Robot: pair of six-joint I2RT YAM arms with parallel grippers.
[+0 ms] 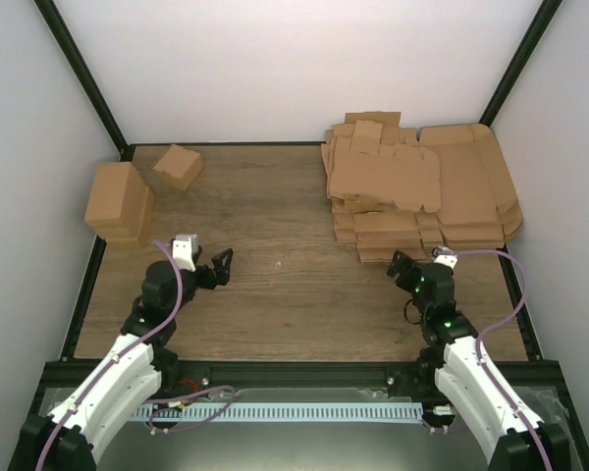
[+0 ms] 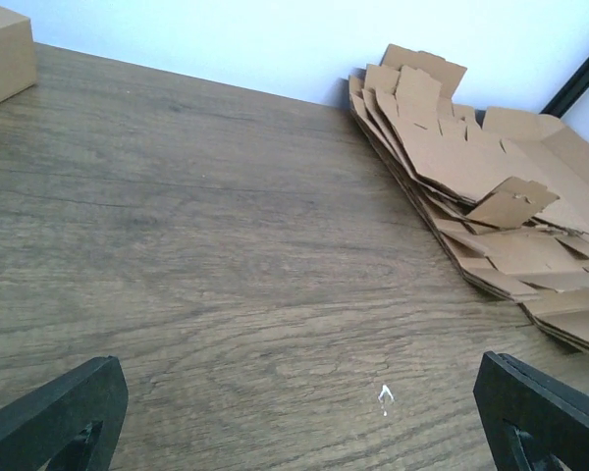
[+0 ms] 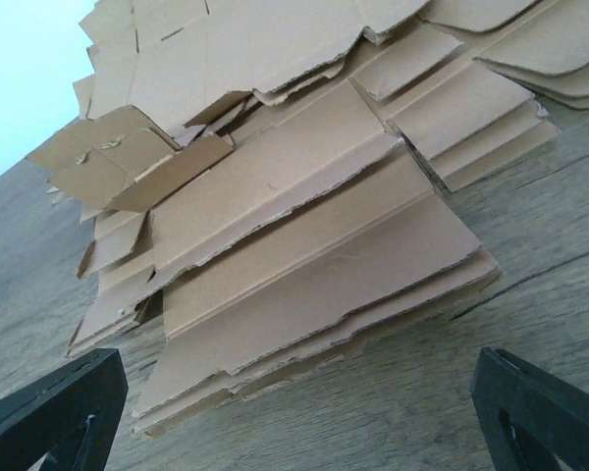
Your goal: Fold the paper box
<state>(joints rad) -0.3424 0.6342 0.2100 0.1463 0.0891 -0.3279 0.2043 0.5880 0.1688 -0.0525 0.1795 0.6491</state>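
At the wooden table's (image 1: 294, 294) left rear stand three folded boxes, two stacked and a small one beside them. The left gripper (image 1: 219, 267) is spread wide and empty. At right rear the paper box (image 1: 385, 180) lies flat atop a stack of die-cut sheets (image 1: 393, 235), its long axis left-right; the sheets cannot be counted. The right gripper (image 1: 401, 265) is likewise spread and empty.

Matt cardboard paper box (image 1: 385, 179), wood-grain table (image 1: 275, 294), perhaps laminate
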